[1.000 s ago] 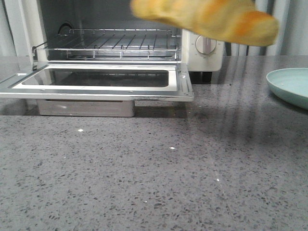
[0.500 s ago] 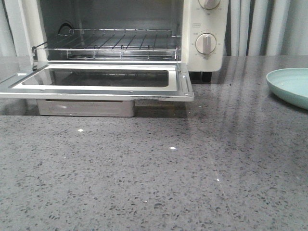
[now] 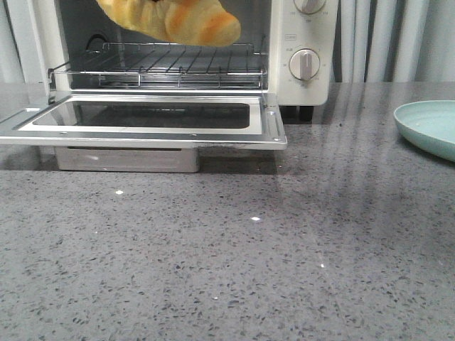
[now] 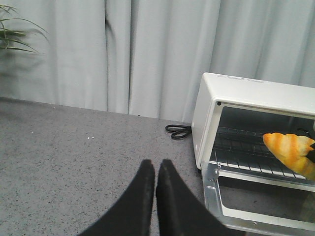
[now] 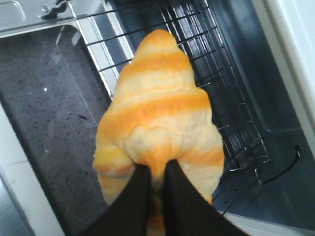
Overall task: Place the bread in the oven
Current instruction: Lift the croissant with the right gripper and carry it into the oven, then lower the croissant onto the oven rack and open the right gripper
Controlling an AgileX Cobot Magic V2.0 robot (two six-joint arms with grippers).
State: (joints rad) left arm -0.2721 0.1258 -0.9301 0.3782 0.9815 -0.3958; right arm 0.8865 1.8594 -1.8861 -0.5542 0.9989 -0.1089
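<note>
The golden-yellow ridged croissant bread (image 3: 178, 20) has returned, now above the cream oven's (image 3: 302, 42) wire rack (image 3: 170, 64), clamped by the right end effector (image 5: 156, 184); the left end effector (image 4: 155, 184) is pressed together.

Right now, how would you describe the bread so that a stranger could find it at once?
Look at the cream-white oven with its door folded down. In front of its opening, above the wire rack, the right tool holds the bread. It is the only golden, orange-striped thing there; all around it is grey or white.
</note>
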